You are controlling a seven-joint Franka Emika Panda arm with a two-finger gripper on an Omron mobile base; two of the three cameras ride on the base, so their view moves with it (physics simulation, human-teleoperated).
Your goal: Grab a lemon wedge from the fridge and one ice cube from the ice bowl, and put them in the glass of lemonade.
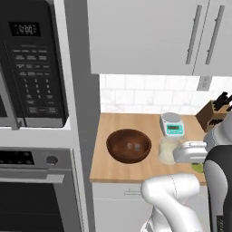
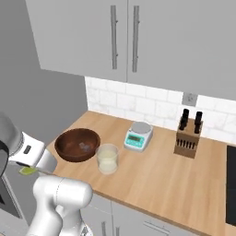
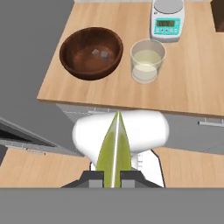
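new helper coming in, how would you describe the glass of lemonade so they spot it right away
Find the wooden counter under the grey wall cabinets. On it stands the dark brown ice bowl, and close beside that, in front of the small kitchen scale, is the glass of lemonade. It is the one clear tumbler with pale liquid, narrower than the bowl.

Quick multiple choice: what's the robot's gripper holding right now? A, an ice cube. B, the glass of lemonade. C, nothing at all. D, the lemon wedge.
D: in the hand view the lemon wedge stands clamped between the fingertips of the gripper, while the glass of lemonade sits on the counter beside the ice bowl.
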